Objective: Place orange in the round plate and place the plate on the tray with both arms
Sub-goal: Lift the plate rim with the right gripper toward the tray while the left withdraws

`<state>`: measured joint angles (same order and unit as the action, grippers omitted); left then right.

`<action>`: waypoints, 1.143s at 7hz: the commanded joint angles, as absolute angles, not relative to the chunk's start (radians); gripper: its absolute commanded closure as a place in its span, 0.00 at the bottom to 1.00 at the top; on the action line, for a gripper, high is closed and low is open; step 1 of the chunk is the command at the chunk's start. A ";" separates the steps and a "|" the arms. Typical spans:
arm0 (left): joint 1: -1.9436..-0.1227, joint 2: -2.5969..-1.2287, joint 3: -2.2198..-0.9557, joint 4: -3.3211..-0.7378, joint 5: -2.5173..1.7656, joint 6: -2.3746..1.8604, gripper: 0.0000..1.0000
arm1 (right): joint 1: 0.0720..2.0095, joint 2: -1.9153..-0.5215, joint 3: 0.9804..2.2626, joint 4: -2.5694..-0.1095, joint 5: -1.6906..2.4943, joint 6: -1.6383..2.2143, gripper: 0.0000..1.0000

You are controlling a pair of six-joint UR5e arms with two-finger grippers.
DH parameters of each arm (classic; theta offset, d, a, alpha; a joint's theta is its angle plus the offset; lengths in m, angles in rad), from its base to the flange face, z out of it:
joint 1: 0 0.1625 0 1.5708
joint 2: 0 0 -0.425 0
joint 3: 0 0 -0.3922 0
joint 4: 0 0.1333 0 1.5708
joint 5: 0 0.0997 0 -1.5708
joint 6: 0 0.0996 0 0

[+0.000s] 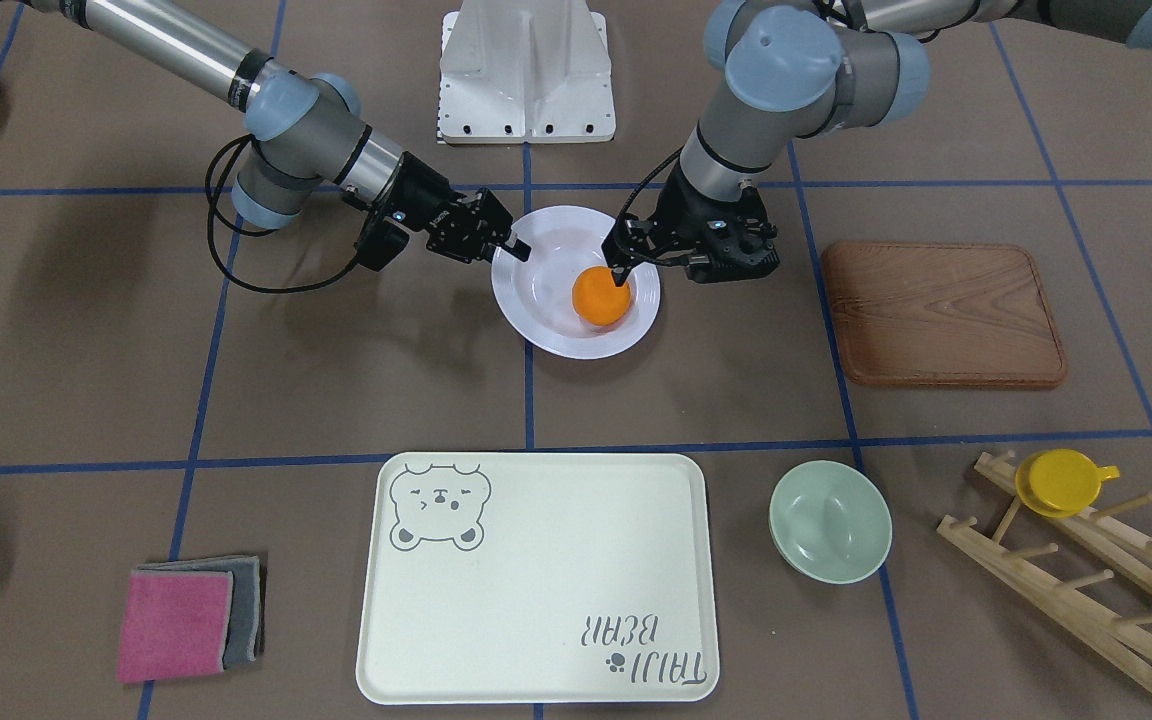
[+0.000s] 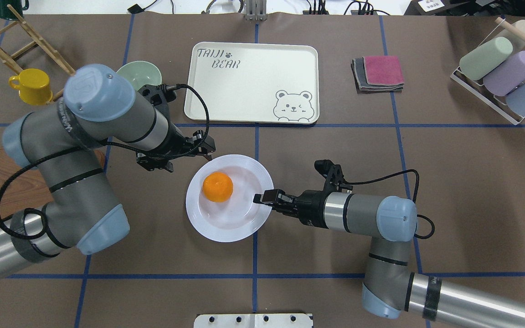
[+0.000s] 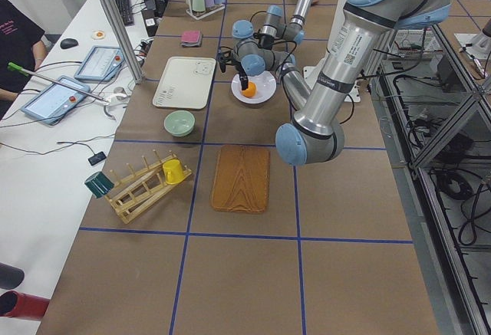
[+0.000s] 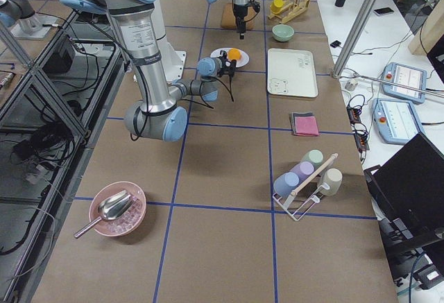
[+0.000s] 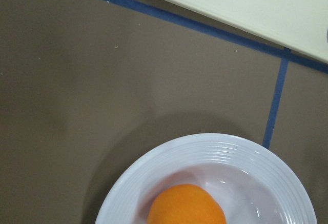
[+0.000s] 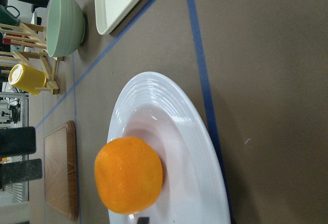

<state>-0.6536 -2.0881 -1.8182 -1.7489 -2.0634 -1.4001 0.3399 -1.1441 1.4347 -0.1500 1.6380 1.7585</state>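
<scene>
Right gripper: turned on its side, tips at the plate rim on the robot's right. One dark tip shows over the ribbed rim in the right wrist view. I cannot tell whether the jaws are clamped on the rim or only straddle it.

Left gripper: hovering above the plate, near the orange. The jaws look parted, with nothing between them. Its wrist view shows no fingers, only the rim and fruit below.

Orange: loose in the plate's sunken centre, off-centre toward the left gripper and touching neither gripper in the overhead view. First half of the task looks done.

Step in hand (judgement): take the rim with the right arm alone, as the left withdraws.
- Move the left jaws away from the plate, open.
- Close the right jaws before any lift.
- Raise level, since a tilt would roll the fruit.

Plate: round, so no long axis. It lies flat on the table, hollow upward.

Tray: beyond the plate, away from the robot and across a blue tape line, well apart from the plate. Its long axis runs side to side along the table, and it lies flat, face up, with nothing on it.
</scene>
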 commanded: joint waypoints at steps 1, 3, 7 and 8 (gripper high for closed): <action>-0.699 -2.063 -1.851 -1.749 -2.100 -1.358 0.03 | 0.339 -1.141 1.434 -0.144 1.637 1.767 1.00; -0.790 -1.959 -1.964 -1.673 -2.154 -1.178 0.03 | 0.353 -1.126 1.439 -0.141 1.635 1.802 1.00; -0.882 -1.918 -2.039 -1.514 -2.134 -0.918 0.03 | 0.403 -1.079 1.456 -0.138 1.591 1.861 1.00; -0.909 -1.881 -2.037 -1.514 -2.126 -0.835 0.03 | 0.425 -1.046 1.453 -0.143 1.516 1.928 1.00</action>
